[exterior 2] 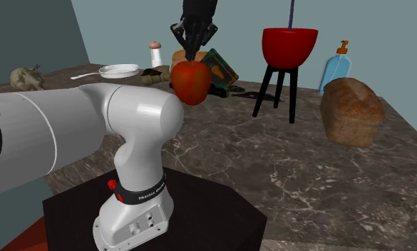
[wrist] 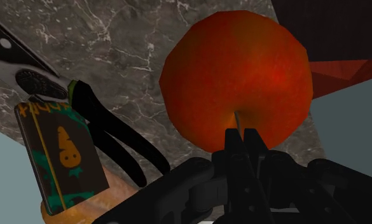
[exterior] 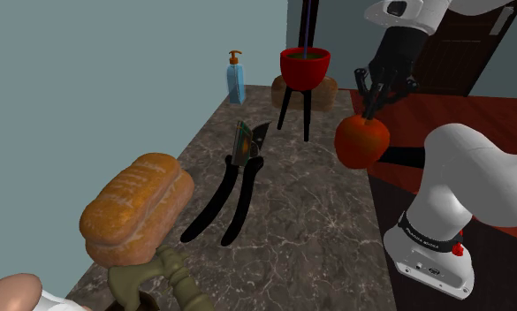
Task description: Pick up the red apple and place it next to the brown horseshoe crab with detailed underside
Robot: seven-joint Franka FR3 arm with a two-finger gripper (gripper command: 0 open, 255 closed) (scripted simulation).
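We could not read the lettering on the base band [exterior 2: 139, 194] of the arm [exterior 2: 132, 118]. Past it the gripper [exterior 2: 190, 57] clamped the stem of the red apple [exterior 2: 191, 83], hanging stem-up over the edge of the counter [exterior 2: 271, 167]; farther, a green packet [exterior 2: 222, 69] bore an orange figure.

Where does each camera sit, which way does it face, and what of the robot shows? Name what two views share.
Shoulder view: beside the arm's base, looking along the counter at the red apple; white arm and gripper show.
Second exterior view: behind the black stand, facing across the counter; the arm's base looms in front.
Wrist view: on the hand, looking past shut fingers onto the apple.
Shared: both exterior views show the bread loaf.
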